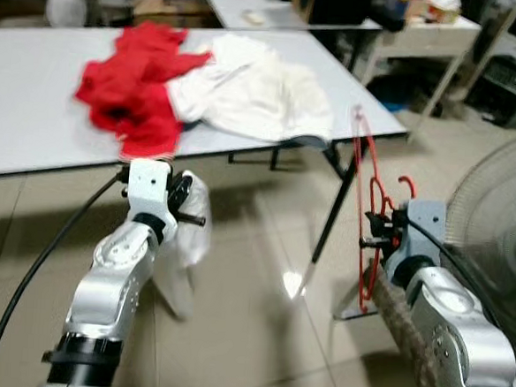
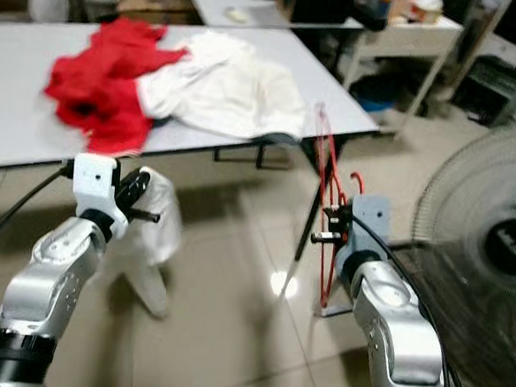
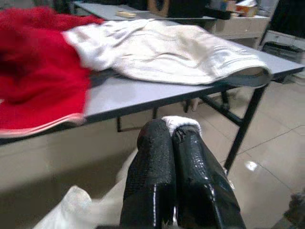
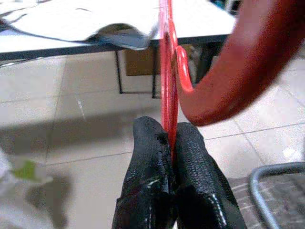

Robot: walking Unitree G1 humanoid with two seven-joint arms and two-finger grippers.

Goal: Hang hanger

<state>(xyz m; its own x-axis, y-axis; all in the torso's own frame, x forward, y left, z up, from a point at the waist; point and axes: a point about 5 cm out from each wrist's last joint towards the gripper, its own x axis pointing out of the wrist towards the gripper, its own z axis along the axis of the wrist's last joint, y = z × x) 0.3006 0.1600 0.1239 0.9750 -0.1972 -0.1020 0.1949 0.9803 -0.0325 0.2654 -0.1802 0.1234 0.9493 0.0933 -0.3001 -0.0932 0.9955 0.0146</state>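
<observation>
A red plastic hanger (image 1: 360, 156) stands upright on edge in front of me, its hook (image 1: 408, 182) toward my right arm. My right gripper (image 1: 372, 232) is shut on the hanger's middle; the right wrist view shows both fingers (image 4: 147, 157) clamped on the red bar (image 4: 165, 57). My left gripper (image 1: 190, 208) is shut on a white cloth (image 1: 182, 259) that hangs down toward the floor. In the left wrist view a bit of that white cloth (image 3: 181, 121) pokes out between the closed fingertips.
A grey table (image 1: 34, 98) ahead carries a red garment (image 1: 132, 87) and a white garment (image 1: 256, 87). Its black leg (image 1: 332, 208) stands just behind the hanger. A large floor fan (image 1: 495, 219) is close on my right. More tables (image 1: 429, 33) stand behind.
</observation>
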